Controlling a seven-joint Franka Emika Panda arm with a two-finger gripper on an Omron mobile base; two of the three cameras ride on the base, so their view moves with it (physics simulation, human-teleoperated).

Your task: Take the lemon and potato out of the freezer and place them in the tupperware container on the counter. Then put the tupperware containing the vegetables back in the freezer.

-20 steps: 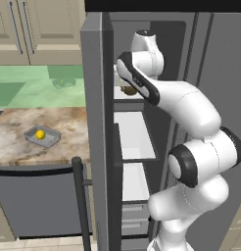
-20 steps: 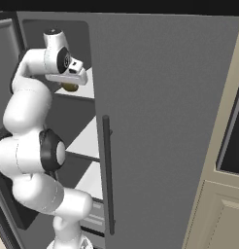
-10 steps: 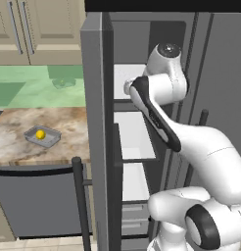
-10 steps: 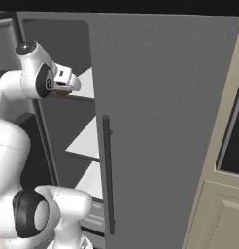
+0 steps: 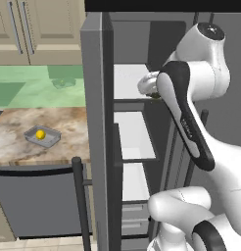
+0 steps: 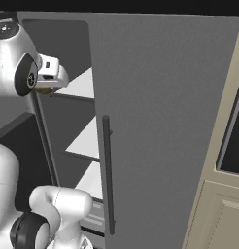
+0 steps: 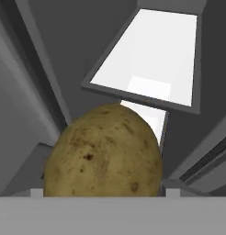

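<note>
Halfway: lemon in, potato in hand

Already the lemon [image 5: 40,134] sits in the container [image 5: 42,137] on the surface [image 5: 54,142], left of the open freezer [image 5: 132,127]. So that part looks done. Potato [image 7: 104,153] fills the hand view right up against the camera, between the finger tips; fingers themselves barely visible. Hand [image 5: 153,93] is out in front of the freezer's top shelf [image 5: 130,81], and a brownish bit shows under it in both base views. Jaws stand wide, spread about the potato's width, so my read is the hand grips the potato, not just hovers by it. It is clear of the shelf. Left, as I judge: carry potato out to the container beside the lemon, then bring the loaded container back into the freezer. Roughly half the job remains.
</note>
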